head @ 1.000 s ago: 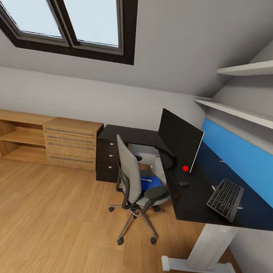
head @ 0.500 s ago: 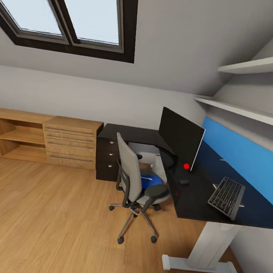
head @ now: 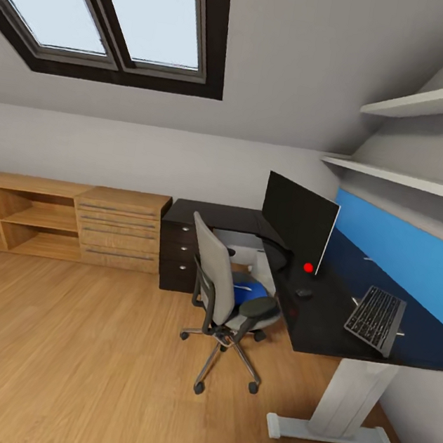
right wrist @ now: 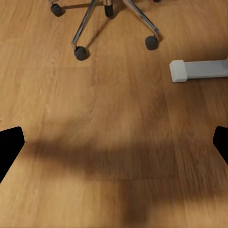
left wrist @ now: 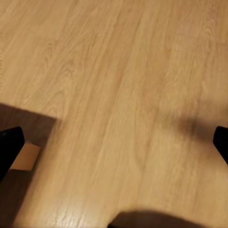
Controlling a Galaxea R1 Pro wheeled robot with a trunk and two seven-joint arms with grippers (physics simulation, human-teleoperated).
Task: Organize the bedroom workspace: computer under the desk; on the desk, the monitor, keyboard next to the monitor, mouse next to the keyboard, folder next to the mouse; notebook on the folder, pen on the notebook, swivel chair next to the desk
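— What surrounds the skylight [head: 114,10]?
— A grey sloped ceiling [head: 296,55]; the dark-framed panes show pale sky. Below it runs a plain grey wall [head: 118,153].
— And under that wall?
— Low wooden shelving [head: 16,216] with a drawer block [head: 117,231], standing on light wood floor [head: 66,361].
— To the right of the skylight?
— Two white shelves [head: 424,103] above a blue wall panel [head: 415,254].

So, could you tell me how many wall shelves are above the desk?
2: an upper shelf and a lower shelf, both above the blue panel; more may lie beyond the frame.
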